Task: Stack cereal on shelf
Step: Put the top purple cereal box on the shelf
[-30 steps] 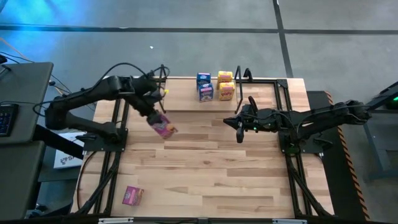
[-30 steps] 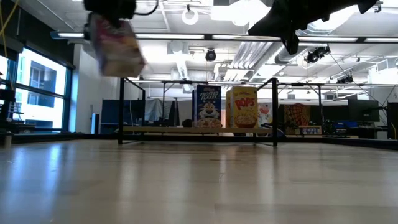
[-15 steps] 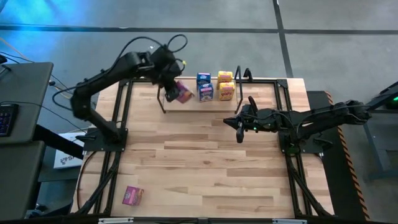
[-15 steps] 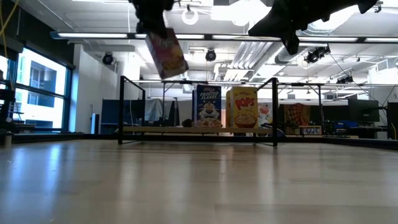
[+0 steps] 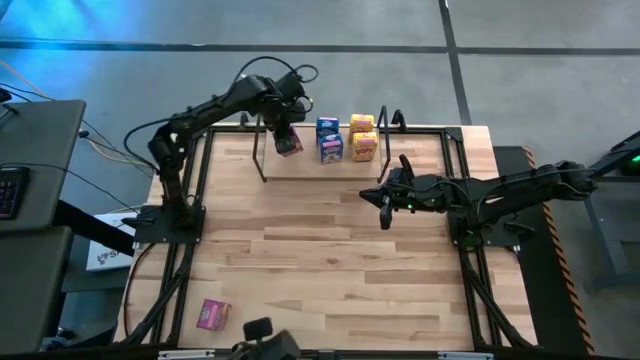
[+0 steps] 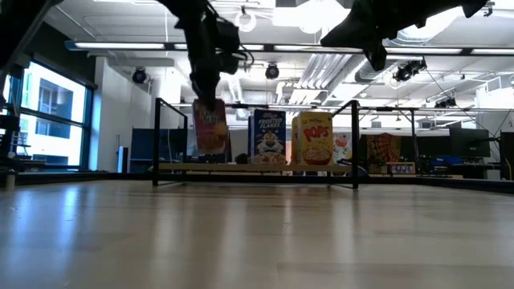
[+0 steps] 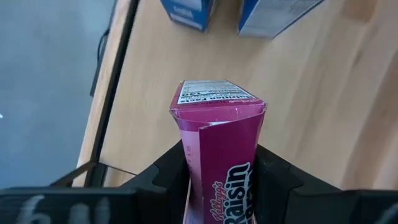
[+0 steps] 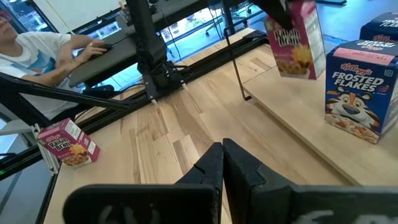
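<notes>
I've got the left end effector (image 5: 286, 128) pinching the pink cereal box (image 5: 289, 143) just above the shelf (image 5: 300, 165), left of the blue box (image 5: 329, 148), so I lower it level; right end effector (image 5: 385, 213) waits pressed together.

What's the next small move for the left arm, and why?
Probably lower it straight down and release. The left gripper holds the pink cereal box upright over the shelf, beside the blue boxes. In the low view the box bottom seems just above the board, so it likely isn't seated yet.
</notes>
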